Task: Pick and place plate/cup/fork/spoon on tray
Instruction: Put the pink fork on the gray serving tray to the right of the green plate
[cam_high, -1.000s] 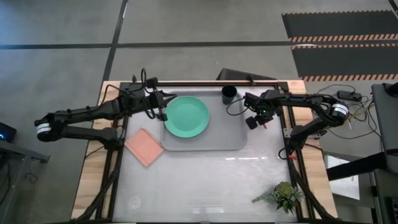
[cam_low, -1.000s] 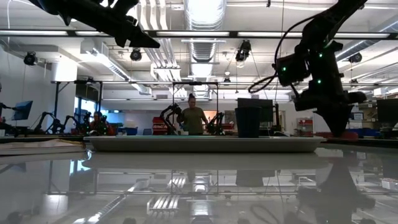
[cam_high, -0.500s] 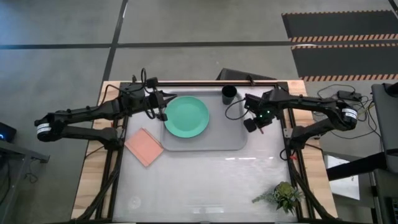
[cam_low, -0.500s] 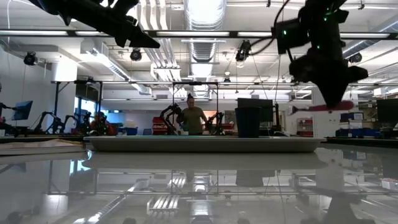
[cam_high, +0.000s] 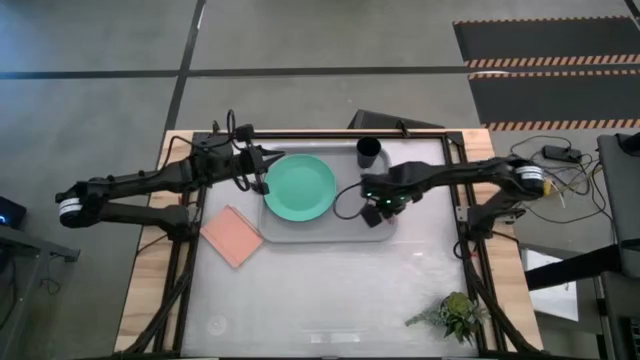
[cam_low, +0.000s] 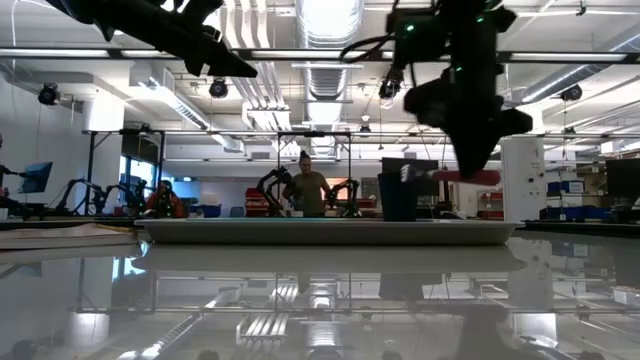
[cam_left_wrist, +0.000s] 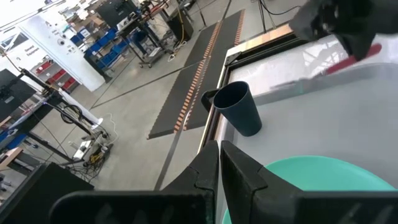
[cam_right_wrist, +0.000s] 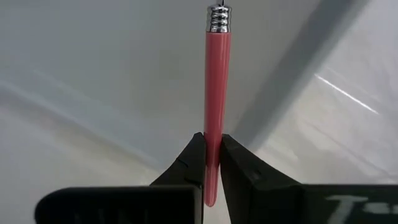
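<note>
Fork: it is pinched by its pink handle between the two dark fingers of the right hand, which is closed tight on it, the handle running straight out ahead of the fingers toward the metal collar. Holding it near the handle's end keeps the head free, so it can probably be laid down flat without the fingers getting in the way. In the low view the fork hangs level and clear above the tray, not touching it.

From above, the right hand sits over the right end of the tray, in the bare stretch between the plate and the tray's right rim. That spot looks chosen because it is the widest free strip left. The plate already lies on the tray's left half, and the cup stands at the far right corner; whether it stands inside the rim or just against it I cannot tell. I judge the fork is on its way to being set down beside the plate, so the job is partly done. No spoon shows in any view.

The left hand waits just beside the plate's left edge, its fingers pressed together on nothing, raised above the tray as the low view shows. A salmon pad lies on the table off the tray's left corner, and a small plant sits near the front right.

A person stands far back in the room.
</note>
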